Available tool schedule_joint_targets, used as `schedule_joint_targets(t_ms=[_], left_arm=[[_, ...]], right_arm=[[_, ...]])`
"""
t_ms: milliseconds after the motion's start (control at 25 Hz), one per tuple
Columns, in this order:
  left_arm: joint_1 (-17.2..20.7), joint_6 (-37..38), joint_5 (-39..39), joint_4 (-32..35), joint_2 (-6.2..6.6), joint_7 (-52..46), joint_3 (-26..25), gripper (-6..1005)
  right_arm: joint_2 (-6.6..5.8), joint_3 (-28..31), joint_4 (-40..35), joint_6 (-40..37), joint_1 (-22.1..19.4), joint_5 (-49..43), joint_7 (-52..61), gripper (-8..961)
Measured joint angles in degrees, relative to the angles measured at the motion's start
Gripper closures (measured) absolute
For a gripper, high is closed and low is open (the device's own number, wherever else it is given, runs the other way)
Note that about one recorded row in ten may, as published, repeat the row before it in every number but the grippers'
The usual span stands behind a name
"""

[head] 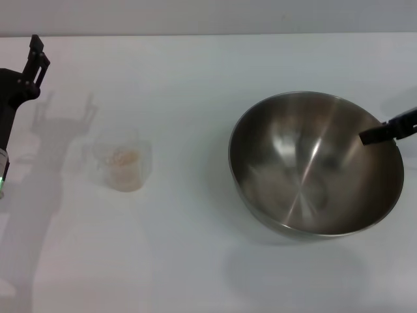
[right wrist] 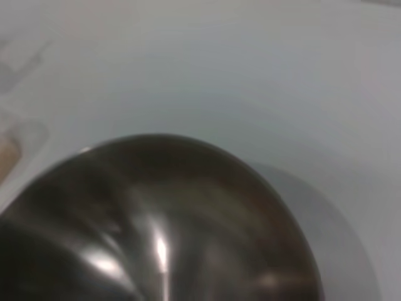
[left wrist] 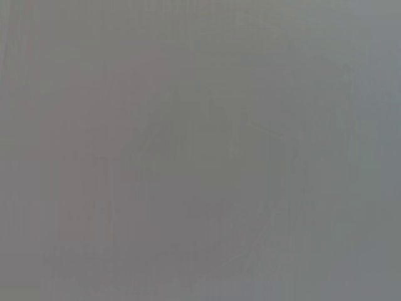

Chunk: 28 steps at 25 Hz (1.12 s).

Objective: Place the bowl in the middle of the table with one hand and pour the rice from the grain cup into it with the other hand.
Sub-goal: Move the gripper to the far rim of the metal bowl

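Closing on the bowl (head: 306, 169) at its right rim, right gripper (head: 391, 130) is still about half open around the thin, slick, rigid steel; right of centre, tilted, likely light; finger state otherwise unclear.

Plain white flat tabletop (head: 195, 261) fills nearly the whole head view, matte, no marks or seams. Along the far edge runs a thin grey band of wall (head: 208, 16), featureless. Lighting is soft and diffuse, from above: faint grey shadows fall on the white surface at the left side and lower left corner. Right wrist view shows the same white surface (right wrist: 250, 75), evenly lit. Left wrist view is a uniform grey field; can't tell what it faces.
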Motion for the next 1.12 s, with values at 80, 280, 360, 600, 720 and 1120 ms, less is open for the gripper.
schedule_joint_targets(t_ms=[80, 280, 360, 600, 720, 1120], left_arm=[[0.0, 0.0, 0.0, 0.0, 0.0, 0.0, 0.0, 237], [-0.14, -0.15, 0.0, 0.01, -0.02, 0.0, -0.17, 239], [-0.16, -0.16, 0.0, 0.01, -0.05, 0.0, -0.17, 240], [-0.22, -0.15, 0.0, 0.0, -0.09, 0.0, -0.06, 242], [-0.22, -0.1, 0.0, 0.0, -0.09, 0.0, -0.03, 243], [-0.22, 0.01, 0.0, -0.06, -0.09, 0.0, 0.0, 247]], right_arm=[[0.25, 0.04, 0.06, 0.05, 0.18, -0.65, -0.2, 551], [0.48, 0.02, -0.5, 0.02, 0.21, -0.73, -0.56, 764], [0.48, 0.02, -0.61, 0.03, 0.22, -0.74, -0.56, 835], [0.58, 0.12, -0.68, 0.04, 0.23, -0.75, -0.67, 913], [1.1, 1.18, -1.6, 0.66, -0.24, -0.24, -1.12, 920], [4.2, 5.47, -7.42, 2.65, -2.57, 4.65, -3.75, 930]])
